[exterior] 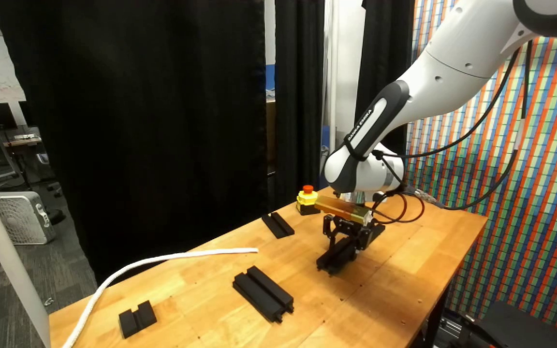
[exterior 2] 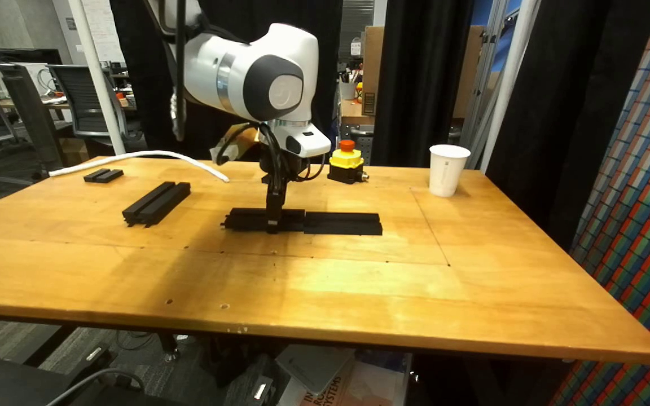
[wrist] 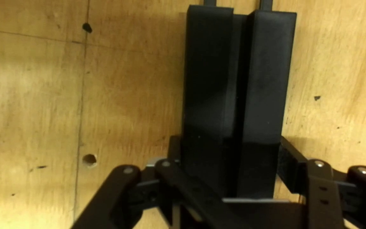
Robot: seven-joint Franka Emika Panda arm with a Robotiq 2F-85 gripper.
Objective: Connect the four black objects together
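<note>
The gripper [wrist: 229, 152] is closed across a grooved black bar segment [wrist: 227, 95], which is held by both long sides; whether it is lifted off the table [exterior 2: 359, 299] cannot be told. Just beside the gripper, in an exterior view, a second bar segment [exterior 2: 343, 223] is lined up end to end with the held one, though whether the two are locked together is not shown. On the gripper's opposite side, a third bar segment [exterior: 263, 294] is placed apart from it, and farther out a short grooved block [exterior: 137, 319] is seen. Beyond the second bar segment, away from the gripper, a white cup [exterior 2: 449, 171] is stood.
</note>
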